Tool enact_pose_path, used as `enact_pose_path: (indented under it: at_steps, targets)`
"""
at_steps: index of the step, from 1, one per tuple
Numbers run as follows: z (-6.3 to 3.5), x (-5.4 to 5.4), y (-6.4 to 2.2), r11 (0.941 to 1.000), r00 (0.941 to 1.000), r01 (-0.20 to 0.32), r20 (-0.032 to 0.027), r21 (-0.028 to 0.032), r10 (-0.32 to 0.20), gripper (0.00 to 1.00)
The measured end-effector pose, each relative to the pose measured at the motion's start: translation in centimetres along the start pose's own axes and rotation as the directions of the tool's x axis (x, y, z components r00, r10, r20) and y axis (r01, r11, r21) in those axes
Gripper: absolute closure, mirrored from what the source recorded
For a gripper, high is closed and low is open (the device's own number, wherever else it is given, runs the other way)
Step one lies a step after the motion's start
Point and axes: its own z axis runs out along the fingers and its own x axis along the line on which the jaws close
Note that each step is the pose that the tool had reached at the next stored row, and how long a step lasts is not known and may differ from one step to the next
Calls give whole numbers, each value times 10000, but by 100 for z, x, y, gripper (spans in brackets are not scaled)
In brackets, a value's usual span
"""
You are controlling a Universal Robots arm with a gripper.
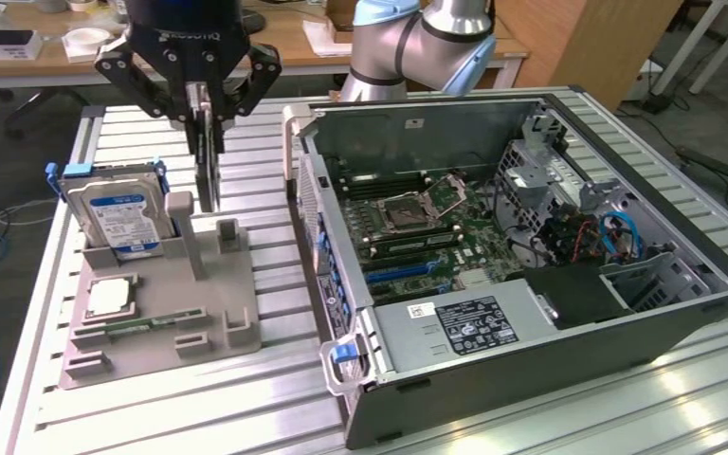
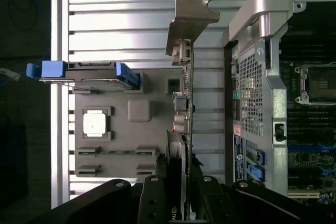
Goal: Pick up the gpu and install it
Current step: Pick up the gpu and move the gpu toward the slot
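Green circuit card with a black cooler and a silver metal end bracket, the gpu [image 2: 186,108], is clamped by its top edge between the closed fingers of the black two-finger gripper [image 1: 208,133]. It is held upright and edge-on over the grey plastic parts holder [image 1: 231,313], beside the silver hard drive with blue-white label [image 1: 118,220], well apart from the open black computer case [image 1: 529,379]. Clearance from the holder slot cannot be told. Risks judged: the card could pivot or slip in a thin-edge grip, and the bracket could be snagged on the case wall.
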Motion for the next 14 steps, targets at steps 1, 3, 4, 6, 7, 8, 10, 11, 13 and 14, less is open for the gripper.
enact_pose_path:
  at_steps: [1,3,4,6,7,8,10,11,13,14]
  targets:
    - [-12,0,1,10000,10000,0,0,0,0,73]
    - [-33,1,3,10000,10000,0,-1,0,0,73]
    - [-42,2,4,10000,10000,0,0,0,0,73]
    - [-60,2,6,10000,10000,0,-1,0,0,73]
    - [-68,3,6,10000,10000,1,0,0,-1,73]
    - [-76,3,7,10000,10000,0,-1,0,0,73]
    - [-78,3,8,10000,10000,1,0,-1,-1,73]
    - [-78,3,8,10000,10000,1,0,-6,-1,73]
    - [-79,3,8,10000,10000,0,-1,-6,0,73]
    - [-79,3,7,10000,10000,0,-2,-3,0,73]
